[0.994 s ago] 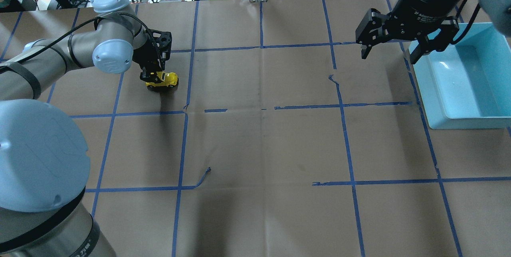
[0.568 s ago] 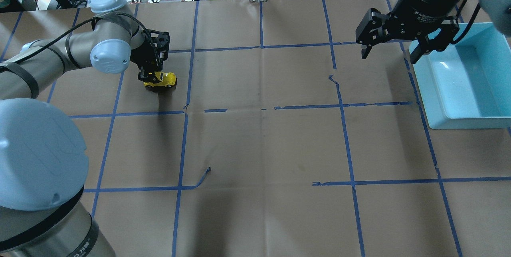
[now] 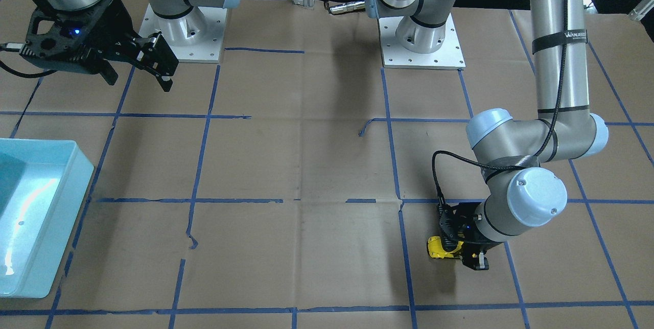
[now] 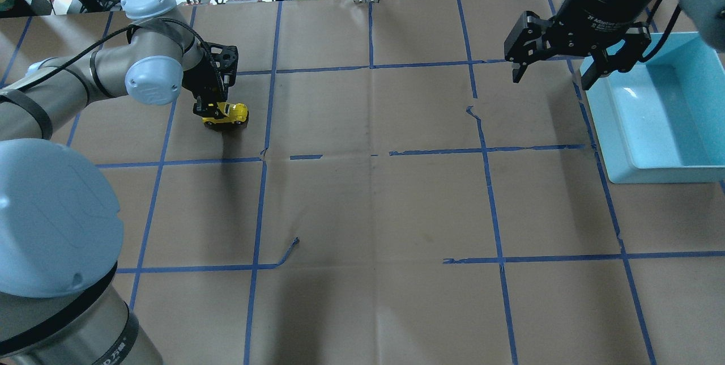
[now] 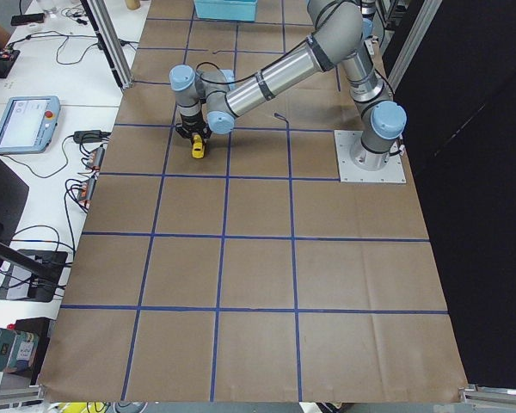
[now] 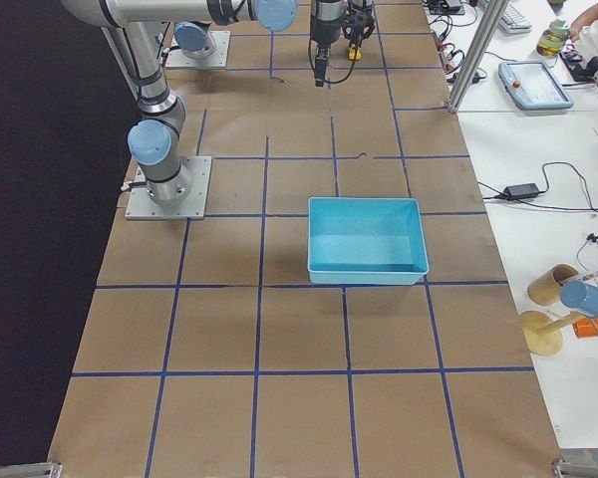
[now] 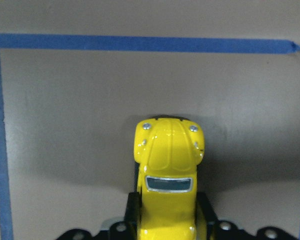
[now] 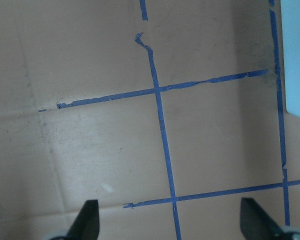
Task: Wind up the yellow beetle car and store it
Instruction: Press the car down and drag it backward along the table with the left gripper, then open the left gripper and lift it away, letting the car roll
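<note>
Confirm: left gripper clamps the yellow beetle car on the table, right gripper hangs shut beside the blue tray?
No: the right gripper is open, not shut; the right wrist view shows its fingers spread wide. The rest holds: left gripper clamps the yellow beetle car on the table, right gripper beside the blue tray.

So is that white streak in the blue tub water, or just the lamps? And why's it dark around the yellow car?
Glare, it seems: the exterior front-facing view shows white reflections on the floor of the blue tub, the overhead exterior view a smaller one. In the left wrist-mounted view a soft shadow lies on the paper around the yellow beetle car, whose hood carries small highlights.
</note>
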Motion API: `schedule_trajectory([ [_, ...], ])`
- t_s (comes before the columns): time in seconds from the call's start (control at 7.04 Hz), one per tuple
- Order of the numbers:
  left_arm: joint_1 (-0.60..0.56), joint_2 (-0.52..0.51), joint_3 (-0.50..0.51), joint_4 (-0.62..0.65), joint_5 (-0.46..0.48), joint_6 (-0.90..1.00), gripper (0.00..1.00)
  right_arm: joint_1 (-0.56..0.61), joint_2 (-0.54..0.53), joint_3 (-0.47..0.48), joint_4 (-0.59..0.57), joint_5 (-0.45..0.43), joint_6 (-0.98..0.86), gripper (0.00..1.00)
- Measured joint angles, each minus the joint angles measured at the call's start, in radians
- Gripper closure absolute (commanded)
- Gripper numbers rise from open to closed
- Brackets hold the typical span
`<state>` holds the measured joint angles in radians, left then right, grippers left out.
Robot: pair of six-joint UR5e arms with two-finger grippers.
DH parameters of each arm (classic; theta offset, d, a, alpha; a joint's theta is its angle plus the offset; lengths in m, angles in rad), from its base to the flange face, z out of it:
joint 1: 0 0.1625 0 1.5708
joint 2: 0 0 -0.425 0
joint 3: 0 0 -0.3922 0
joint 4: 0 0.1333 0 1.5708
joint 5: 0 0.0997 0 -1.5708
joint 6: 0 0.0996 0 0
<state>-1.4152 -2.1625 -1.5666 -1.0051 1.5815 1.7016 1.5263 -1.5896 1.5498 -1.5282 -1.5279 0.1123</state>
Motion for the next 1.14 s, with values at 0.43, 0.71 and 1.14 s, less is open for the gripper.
schedule_trajectory([
  [0.43,0.014,0.001,0.0,-0.002,0.0,0.002,0.99,0.0,-0.001,0.0,0.0,0.0,0.001,0.0],
  [0.71,0.026,0.002,-0.001,-0.003,0.0,0.01,0.99,0.0,-0.001,-0.001,0.0,0.0,0.001,0.0],
  [1.14,0.026,0.007,-0.001,-0.005,0.001,0.011,0.01,0.001,0.0,0.0,-0.001,0.0,0.001,0.0],
])
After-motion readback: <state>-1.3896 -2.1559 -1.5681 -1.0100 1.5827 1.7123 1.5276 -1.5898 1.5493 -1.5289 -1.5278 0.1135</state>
